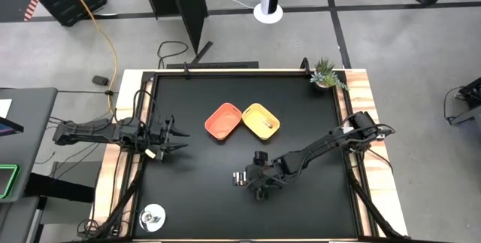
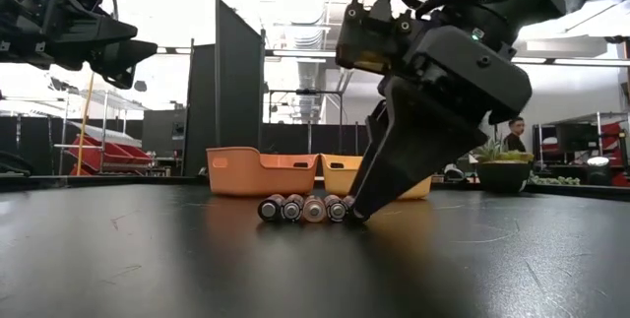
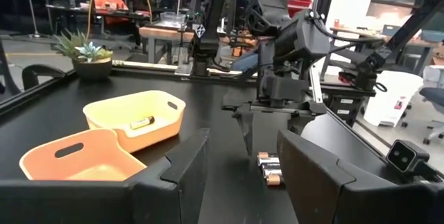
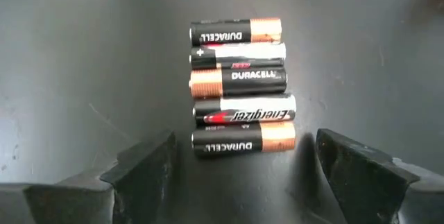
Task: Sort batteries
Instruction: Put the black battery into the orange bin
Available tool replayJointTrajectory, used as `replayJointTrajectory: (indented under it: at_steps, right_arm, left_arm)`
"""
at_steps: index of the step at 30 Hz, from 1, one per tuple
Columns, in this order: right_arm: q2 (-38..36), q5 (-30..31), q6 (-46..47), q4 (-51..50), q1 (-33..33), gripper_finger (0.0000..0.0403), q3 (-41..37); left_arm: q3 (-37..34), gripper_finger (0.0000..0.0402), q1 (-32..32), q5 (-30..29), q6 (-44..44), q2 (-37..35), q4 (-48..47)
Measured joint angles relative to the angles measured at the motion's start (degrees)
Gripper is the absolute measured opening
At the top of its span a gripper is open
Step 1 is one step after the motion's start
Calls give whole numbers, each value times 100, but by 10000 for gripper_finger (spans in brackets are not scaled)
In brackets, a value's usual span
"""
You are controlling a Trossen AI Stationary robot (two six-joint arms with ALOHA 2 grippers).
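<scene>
batteries [image 4: 239,89] lay side by side on counter [image 1: 195,190] | right gripper [image 4: 239,165] jaws spread over nearest | light, rigid, smooth, probably roll; pinch mid-body | left gripper [image 1: 174,138] released, waiting well apart

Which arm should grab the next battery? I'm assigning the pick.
Right. The right gripper hangs open directly over the row of batteries, nearest one between its jaws. The left gripper waits open at the table's left edge.

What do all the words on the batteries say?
"DURACELL": first battery, copper end.
Second battery: "+" only; its red label is too small to read.
"DURACELL": third battery.
"Energizer": fourth battery.
"DURACELL": fifth battery, with tiny "AA", nearest the fingers.
</scene>
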Motion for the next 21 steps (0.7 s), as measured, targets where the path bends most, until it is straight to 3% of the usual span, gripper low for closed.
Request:
replayJointTrajectory:
  at_steps: [21]
  right_arm:
    - [205, 101, -84, 65, 4, 334, 11]
  left_arm:
    - [0, 167, 0, -50, 0, -1, -68]
